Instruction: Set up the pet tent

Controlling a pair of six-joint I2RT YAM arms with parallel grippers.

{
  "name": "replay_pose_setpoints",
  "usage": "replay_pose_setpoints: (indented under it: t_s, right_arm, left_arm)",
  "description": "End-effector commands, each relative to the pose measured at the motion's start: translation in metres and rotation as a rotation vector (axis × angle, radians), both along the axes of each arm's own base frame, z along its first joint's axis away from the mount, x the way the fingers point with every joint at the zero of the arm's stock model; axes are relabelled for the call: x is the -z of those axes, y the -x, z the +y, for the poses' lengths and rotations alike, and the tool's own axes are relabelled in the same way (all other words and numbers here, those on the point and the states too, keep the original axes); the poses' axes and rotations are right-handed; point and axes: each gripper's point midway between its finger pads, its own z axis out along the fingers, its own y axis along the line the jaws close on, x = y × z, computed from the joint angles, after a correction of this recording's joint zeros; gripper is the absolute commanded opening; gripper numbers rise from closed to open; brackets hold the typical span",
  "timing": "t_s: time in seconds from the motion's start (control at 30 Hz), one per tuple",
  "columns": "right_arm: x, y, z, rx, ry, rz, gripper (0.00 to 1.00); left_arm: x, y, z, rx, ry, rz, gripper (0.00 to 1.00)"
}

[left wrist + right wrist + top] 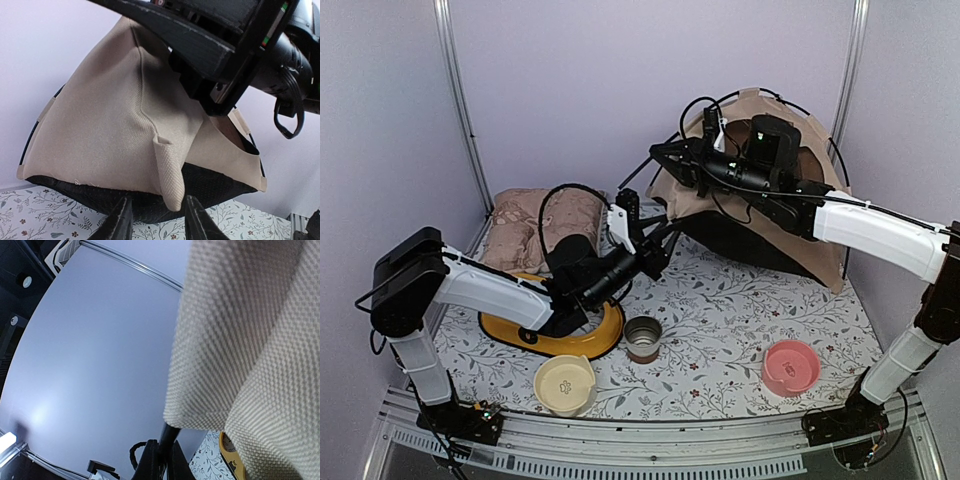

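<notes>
Tan fabric sleeve (169,170) of pet tent (110,125) is flanked by left pincer (157,202), spread apart. Thin black pole (168,432) is pinched by right pincer (162,452).

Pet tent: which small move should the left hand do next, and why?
Probably close the left hand on the fabric sleeve: it hangs between its open fingers. The right hand is shut on a black pole of the pet tent, so the sleeve likely needs holding.
</notes>
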Motion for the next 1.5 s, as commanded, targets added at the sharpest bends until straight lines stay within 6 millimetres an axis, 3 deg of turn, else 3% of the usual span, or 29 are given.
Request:
replay_pose_setpoints:
  t_s: [0.0, 0.47, 0.67, 0.8, 0.97, 1.03, 1.17, 1.47]
  right_arm:
    - [-0.009, 0.001, 0.001, 0.012, -0.021, -0.041, 0.0]
    - [-0.002, -0.001, 0.002, 0.017, -0.009, -0.034, 0.0]
    - [-0.005, -0.002, -0.004, 0.035, -0.003, -0.048, 0.0]
    - [0.005, -0.012, -0.026, 0.095, 0.034, -0.054, 0.0]
    - [0.034, -0.028, -0.065, 0.207, 0.109, -0.044, 0.0]
    - [0.035, -0.031, -0.074, 0.23, 0.118, -0.054, 0.0]
    - [0.05, -0.033, -0.076, 0.23, 0.161, -0.061, 0.0]
    - [0.063, -0.038, -0.077, 0.25, 0.192, -0.053, 0.0]
  left_arm:
    - [-0.031, -0.001, 0.009, -0.012, 0.065, -0.043, 0.36]
    - [-0.042, -0.002, 0.012, -0.019, 0.072, -0.063, 0.28]
    - [-0.028, -0.002, 0.011, -0.02, 0.029, -0.047, 0.01]
    - [-0.011, 0.001, 0.023, -0.04, 0.009, -0.028, 0.0]
    - [0.009, 0.01, 0.039, -0.05, -0.031, -0.005, 0.0]
    - [0.019, 0.014, 0.045, -0.053, -0.05, 0.007, 0.0]
    - [0.034, 0.019, 0.053, -0.058, -0.08, 0.027, 0.0]
    - [0.04, 0.024, 0.058, -0.069, -0.113, 0.024, 0.0]
